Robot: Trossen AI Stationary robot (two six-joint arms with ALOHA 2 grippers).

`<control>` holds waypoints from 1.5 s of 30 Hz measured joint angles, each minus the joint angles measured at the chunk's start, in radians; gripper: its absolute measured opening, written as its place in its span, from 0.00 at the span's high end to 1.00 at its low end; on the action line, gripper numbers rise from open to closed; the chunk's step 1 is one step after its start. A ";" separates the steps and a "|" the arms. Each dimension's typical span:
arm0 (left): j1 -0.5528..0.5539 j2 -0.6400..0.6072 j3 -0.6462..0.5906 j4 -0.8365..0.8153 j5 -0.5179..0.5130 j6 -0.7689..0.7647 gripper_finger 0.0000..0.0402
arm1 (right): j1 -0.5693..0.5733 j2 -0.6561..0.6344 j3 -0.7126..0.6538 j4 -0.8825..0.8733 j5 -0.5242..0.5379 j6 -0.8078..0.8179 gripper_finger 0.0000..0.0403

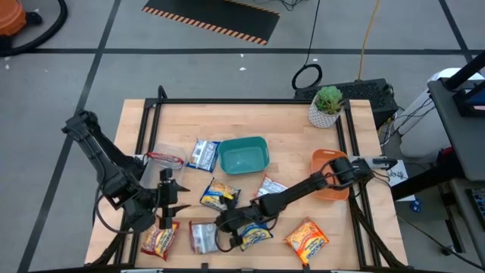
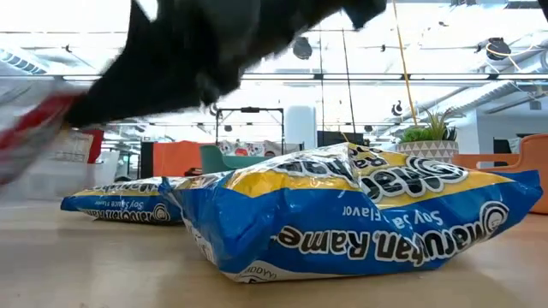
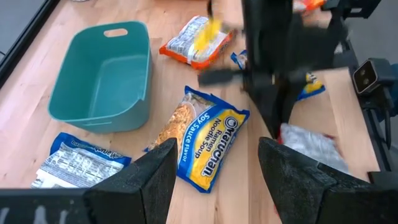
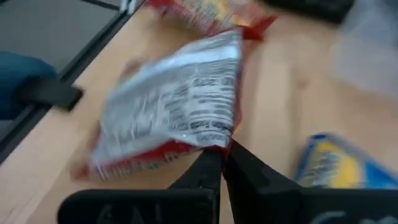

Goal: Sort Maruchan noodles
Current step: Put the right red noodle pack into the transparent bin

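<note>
your grip is only on the crimped edge of the red-trimmed silver crinkly noodle packet [image 4: 171, 109], so if you swing fast it could slide out or tear at the seam.

the right gripper [image 4: 222, 163] has its fingers pinched fully together on that edge, near the front edge of the wooden table [image 1: 292, 129], beside a blue-and-yellow packet [image 1: 254, 236].

the left gripper [image 3: 214, 171], near the front-left corner, stands partly open and empty, facing another blue-and-yellow soy sauce packet [image 3: 205, 140] and the teal plastic bin [image 3: 102, 74].
</note>
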 joint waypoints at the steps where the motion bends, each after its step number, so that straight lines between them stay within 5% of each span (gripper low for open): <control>1: 0.000 0.007 0.000 0.001 0.000 0.000 0.43 | 0.007 -0.022 0.000 -0.022 0.034 -0.012 0.99; 14: 0.000 0.061 0.000 0.052 -0.017 -0.055 0.43 | 0.137 -0.285 0.000 -0.291 0.441 -0.099 1.00; 22: 0.000 0.061 0.000 0.270 -0.054 0.132 0.43 | 0.235 -0.368 0.000 -0.396 0.763 -0.090 1.00; 36: 0.026 0.096 0.000 0.480 -0.135 0.376 0.43 | 0.368 -0.427 0.001 -0.375 1.200 -0.187 1.00; 45: 0.099 0.258 0.000 0.814 -0.131 0.633 0.43 | 0.409 -0.427 0.002 -0.166 1.284 -0.326 1.00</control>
